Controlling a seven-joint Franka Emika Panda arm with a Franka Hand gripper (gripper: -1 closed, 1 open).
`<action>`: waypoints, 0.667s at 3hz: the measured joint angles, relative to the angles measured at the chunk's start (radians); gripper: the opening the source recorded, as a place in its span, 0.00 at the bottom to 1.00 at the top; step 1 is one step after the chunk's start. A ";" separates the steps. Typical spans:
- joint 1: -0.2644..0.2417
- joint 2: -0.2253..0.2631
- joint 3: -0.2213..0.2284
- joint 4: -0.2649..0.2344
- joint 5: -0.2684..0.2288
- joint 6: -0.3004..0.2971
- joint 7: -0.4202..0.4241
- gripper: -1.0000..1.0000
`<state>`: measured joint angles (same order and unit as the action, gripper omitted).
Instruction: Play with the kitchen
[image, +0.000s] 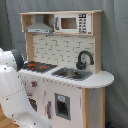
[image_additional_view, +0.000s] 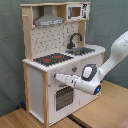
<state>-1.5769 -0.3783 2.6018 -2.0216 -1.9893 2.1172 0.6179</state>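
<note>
The kitchen (image: 75, 95) is a white and light-wood toy unit with a black-red hob (image: 37, 65), a sink (image: 70, 74), a black tap (image: 84, 59), a grey hood (image: 39, 26) and a tile-patterned back. The second exterior view shows the kitchen (image_additional_view: 35, 90) with its hob (image_additional_view: 52, 59), its tap (image_additional_view: 75, 39) and its oven door (image_additional_view: 62, 97). There my gripper (image_additional_view: 56, 77) points to the second exterior view's left. It sits right at the knob panel, above the oven door. In the first exterior view my white arm (image: 12, 95) hides the gripper.
A toy microwave (image: 72, 23) sits on the top shelf beside the hood. The kitchen stands on a wooden floor (image_additional_view: 100, 117) in front of a grey curtain (image_additional_view: 112, 25). My arm reaches in from the second exterior view's right.
</note>
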 joint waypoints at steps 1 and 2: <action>-0.001 0.001 -0.001 0.000 0.004 0.009 0.104 0.00; -0.001 0.005 -0.002 0.000 0.012 0.024 0.206 0.00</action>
<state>-1.5781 -0.3734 2.5999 -2.0218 -1.9774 2.1414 0.8234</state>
